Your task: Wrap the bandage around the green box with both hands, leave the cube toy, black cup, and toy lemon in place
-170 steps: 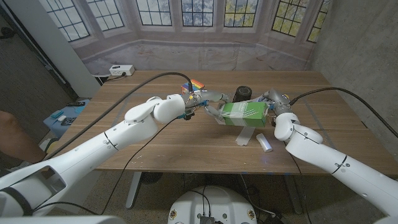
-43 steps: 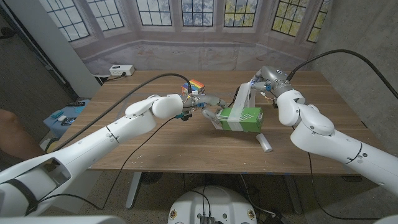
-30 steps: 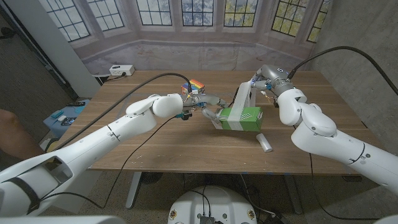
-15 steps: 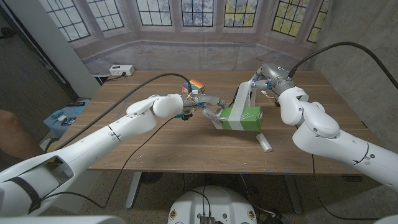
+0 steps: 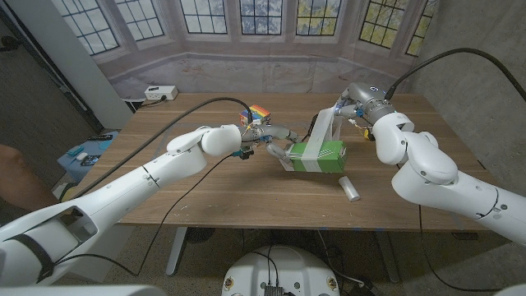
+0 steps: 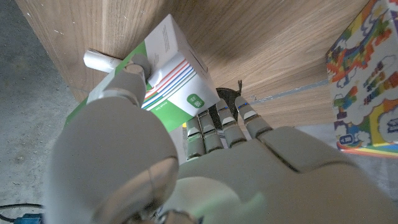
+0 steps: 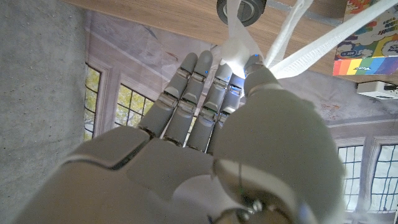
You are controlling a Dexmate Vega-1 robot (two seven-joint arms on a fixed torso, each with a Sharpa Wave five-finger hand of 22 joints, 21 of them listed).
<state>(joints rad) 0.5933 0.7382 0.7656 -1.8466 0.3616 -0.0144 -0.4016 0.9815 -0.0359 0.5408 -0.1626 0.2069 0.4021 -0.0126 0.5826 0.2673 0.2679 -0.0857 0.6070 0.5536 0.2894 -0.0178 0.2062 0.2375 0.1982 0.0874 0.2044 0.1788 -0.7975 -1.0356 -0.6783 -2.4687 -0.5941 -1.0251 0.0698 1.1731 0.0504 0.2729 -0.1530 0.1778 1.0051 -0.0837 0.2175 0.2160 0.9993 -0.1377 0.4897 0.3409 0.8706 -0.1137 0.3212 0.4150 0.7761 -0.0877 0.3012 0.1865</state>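
My left hand (image 5: 275, 141) grips the left end of the green box (image 5: 322, 154), which is tilted just above mid-table; its thumb (image 6: 134, 74) presses on the box (image 6: 168, 62). Behind the box's right end, my right hand (image 5: 352, 110) pinches a white bandage (image 5: 323, 130) strip that rises taut from the box. In the right wrist view the bandage (image 7: 298, 43) leaves the fingertips (image 7: 252, 65) of the right hand (image 7: 217, 130). The bandage roll (image 5: 352, 189) lies in front of the box. The cube toy (image 5: 256, 114) stands behind my left hand. The black cup (image 7: 241, 9) is mostly hidden by the strip.
A white power strip (image 5: 161, 93) sits at the table's back left corner. A person's arm (image 5: 12, 177) shows at the left edge, beside a blue item (image 5: 82, 154) on a low surface. The table's (image 5: 205, 197) near half is bare wood.
Since 5.7 s ago my right hand has left the box's right end and risen behind it, pulling the strip up. In the last second it drifted slightly right. The left hand stays put.
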